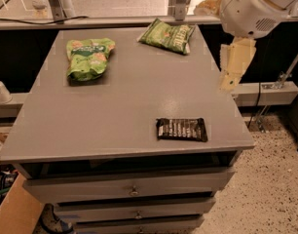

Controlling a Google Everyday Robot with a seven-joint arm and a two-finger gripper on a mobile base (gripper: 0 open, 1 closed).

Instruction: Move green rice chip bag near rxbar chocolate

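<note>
The rxbar chocolate point(181, 129) lies flat near the front right corner of the grey surface point(124, 106), its long side along the front edge. Its dark brown-black wrapper carries rows of white lettering that are too small to read. The green rice chip bag point(88, 57) is well apart from the bar, far back and to the left of it. It is a bright lime, glossy and crumpled bag with pale-orange round cakes printed on it and a dark green label whose words cannot be made out. Straight back from the bar, at the far edge of the surface, lies a duller olive-green bag point(167, 35), turned at an angle. It has white block letters across its face, but these are not clear enough to spell out. The gripper point(232, 69), cream-coloured and hanging from a bulky white arm, is behind the bar and to its right, just past the right edge of the surface and touching nothing. Whether it is released or clenched cannot be told. Below the bar, the front of the cabinet shows a stack of drawers point(134, 191) with small knobs.
</note>
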